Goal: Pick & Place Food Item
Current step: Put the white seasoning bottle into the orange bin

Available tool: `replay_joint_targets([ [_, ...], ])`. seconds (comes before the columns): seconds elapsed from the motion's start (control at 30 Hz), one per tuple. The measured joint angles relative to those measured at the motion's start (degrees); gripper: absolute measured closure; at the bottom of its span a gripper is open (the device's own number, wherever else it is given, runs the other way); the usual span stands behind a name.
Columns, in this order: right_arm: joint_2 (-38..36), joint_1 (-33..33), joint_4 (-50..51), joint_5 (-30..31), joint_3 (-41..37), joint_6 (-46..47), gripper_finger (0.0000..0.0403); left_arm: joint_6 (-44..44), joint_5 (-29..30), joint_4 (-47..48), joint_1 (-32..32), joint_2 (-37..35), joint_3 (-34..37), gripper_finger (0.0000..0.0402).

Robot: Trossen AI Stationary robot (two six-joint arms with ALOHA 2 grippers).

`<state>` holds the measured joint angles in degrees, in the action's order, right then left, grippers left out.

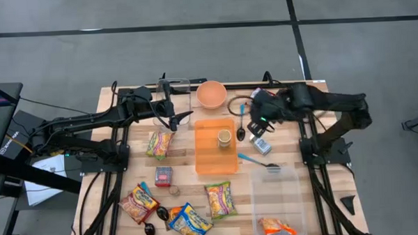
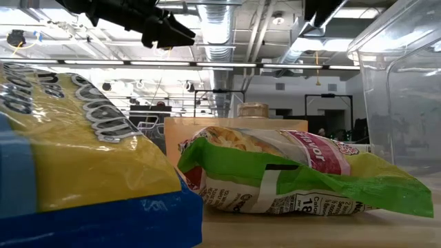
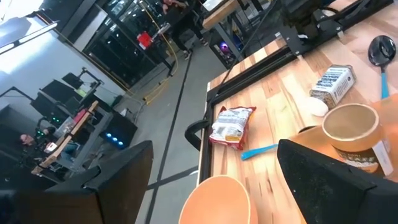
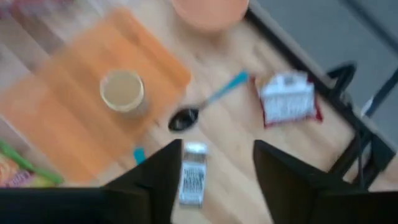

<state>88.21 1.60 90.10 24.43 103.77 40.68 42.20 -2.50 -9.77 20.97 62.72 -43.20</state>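
Sitting upright on orange tray (image 1: 209,163): paper cup (image 1: 224,138).

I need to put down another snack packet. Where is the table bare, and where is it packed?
Bare wood lies at the near left, between the table edge and the red packet. The orange tray is bare apart from the cup. Crowded: the noodle bags along the front, and around the spoon.
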Motion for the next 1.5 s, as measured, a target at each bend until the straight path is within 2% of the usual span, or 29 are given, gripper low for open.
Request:
replay_joint_targets([
  [0.13,3.15,-4.71,-0.17,-6.62,-1.51,-3.19,0.0124,0.01,0.14,1.16,0.0,0.0,0.0,0.0064],
  [0.3,3.53,-5.91,-0.48,-8.36,-8.26,-3.32,0.0085,0.02,3.47,1.94,0.0,0.0,0.0,0.0064],
  [0.43,0.33,-5.87,-5.19,-9.33,-17.26,-2.26,0.0077,0.02,3.69,2.35,0.0,0.0,0.0,0.0064],
  [0.67,-7.65,-5.9,-20.8,-17.03,-35.26,-0.25,0.0076,0.02,3.74,2.33,0.0,0.0,0.0,0.0064],
  [0.87,-9.62,-6.74,-28.06,-19.75,-44.18,0.46,0.0076,0.02,3.75,1.98,0.0,0.0,0.0,0.0064],
  [1.07,-5.39,-8.5,-31.84,-22.31,-47.78,-0.64,0.0076,-0.01,3.74,2.0,0.0,0.0,0.0,0.0064],
  [1.5,1.92,-9.26,-33.74,-23.11,-47.83,-3.1,0.0076,-0.03,3.76,2.14,0.0,0.0,0.0,0.0064],
])
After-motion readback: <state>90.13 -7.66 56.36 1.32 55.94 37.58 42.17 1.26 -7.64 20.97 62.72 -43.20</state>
